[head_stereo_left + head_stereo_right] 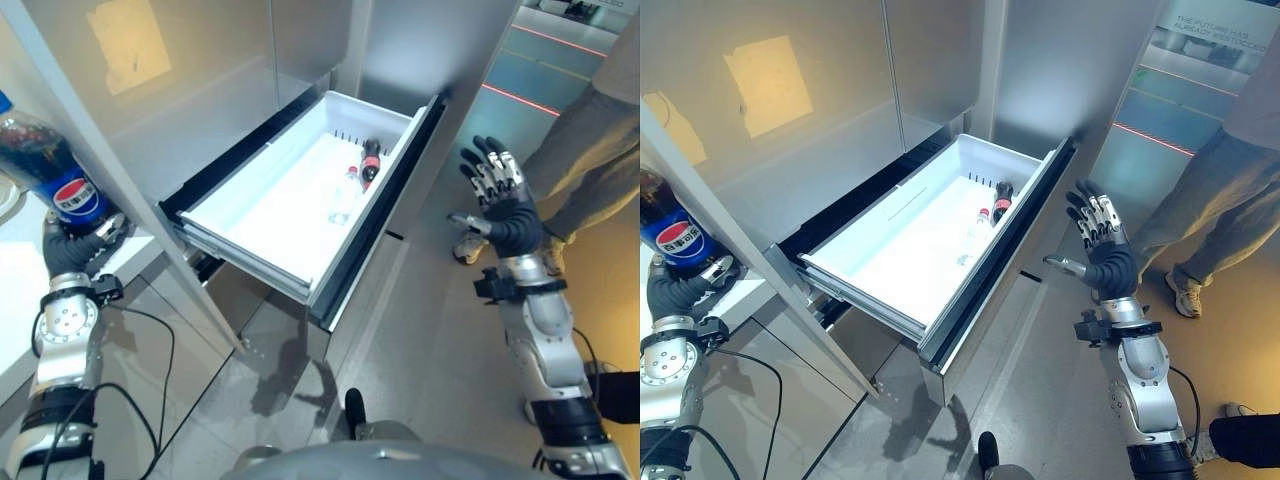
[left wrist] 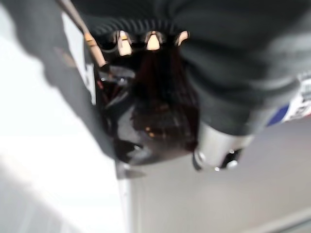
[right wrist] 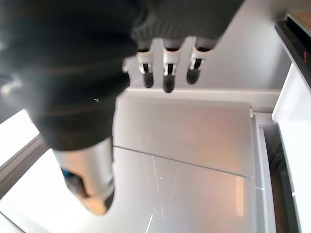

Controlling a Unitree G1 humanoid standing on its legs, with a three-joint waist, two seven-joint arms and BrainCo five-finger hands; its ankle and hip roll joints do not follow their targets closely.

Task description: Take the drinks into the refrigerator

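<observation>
The robot's left hand [image 1: 78,250] is wrapping its fingers around the bottom of a big dark cola bottle with a blue label [image 1: 45,170] — it is holding the bottle upright, off to the left, beside the tall grey side panel of the fridge. Holding it low down and straight up probably keeps the heavy bottle from tipping.

The white plastic fridge drawer [image 1: 300,190] is pulled far out, so there is room to put drinks in from above. A small dark bottle with a red band [image 1: 370,162] is already lying at the far end of the drawer, with a clear bottle [image 1: 345,195] just beside it. The near part of the drawer is bare, which looks like a good spot for the big bottle.

The right hand [image 1: 497,205] is hanging in the air to the right of the drawer, fingers spread wide and holding nothing — it seems to be keeping out of the way. A person in grey trousers [image 1: 580,165] is standing on the floor behind that hand.
</observation>
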